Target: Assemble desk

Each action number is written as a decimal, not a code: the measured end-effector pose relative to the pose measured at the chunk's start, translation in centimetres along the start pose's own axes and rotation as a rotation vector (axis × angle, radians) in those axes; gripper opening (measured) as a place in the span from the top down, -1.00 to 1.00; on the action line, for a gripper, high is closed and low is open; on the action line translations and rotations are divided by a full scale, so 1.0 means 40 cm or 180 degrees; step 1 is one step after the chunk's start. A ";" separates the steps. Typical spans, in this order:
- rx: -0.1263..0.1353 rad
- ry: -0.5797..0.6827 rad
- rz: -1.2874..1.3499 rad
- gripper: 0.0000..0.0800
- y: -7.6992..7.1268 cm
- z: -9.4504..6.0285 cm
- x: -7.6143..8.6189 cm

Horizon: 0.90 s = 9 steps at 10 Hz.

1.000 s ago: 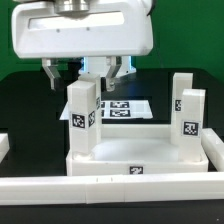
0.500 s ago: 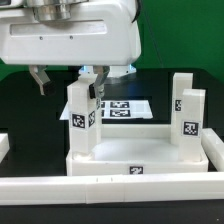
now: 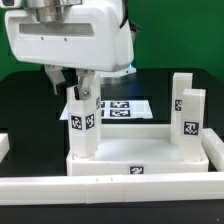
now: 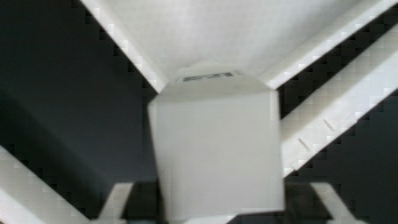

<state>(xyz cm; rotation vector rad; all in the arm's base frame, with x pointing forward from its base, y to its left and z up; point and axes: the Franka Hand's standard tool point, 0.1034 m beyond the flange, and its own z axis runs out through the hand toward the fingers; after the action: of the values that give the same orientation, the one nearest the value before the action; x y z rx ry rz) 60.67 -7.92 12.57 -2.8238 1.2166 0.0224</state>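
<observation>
Three legs (image 3: 82,128) (image 3: 191,113) stand on the tabletop (image 3: 140,156) — marker board (image 3: 128,108) behind, border bar (image 3: 110,187) in front.

Smooth matt white plastic tabletop (image 3: 150,152) and legs (image 3: 82,122) on a matt black table (image 3: 30,100).

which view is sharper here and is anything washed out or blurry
The exterior view is sharper: the tags on the leg under the gripper read clearly, though the white tabletop is bright with faint edges. The wrist view is soft: the leg fills it as a pale, featureless block, and the fingers at the edge are smeared.
</observation>
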 end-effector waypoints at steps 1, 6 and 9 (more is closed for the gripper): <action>0.0002 -0.0001 0.0175 0.29 -0.001 0.001 -0.001; 0.0303 0.0006 0.2150 0.29 -0.024 0.009 0.011; 0.0473 -0.0074 0.2873 0.28 -0.032 0.010 0.016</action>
<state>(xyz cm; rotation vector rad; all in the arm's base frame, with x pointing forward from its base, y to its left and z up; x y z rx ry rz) 62.06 -7.47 12.21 -1.9209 2.2354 0.0089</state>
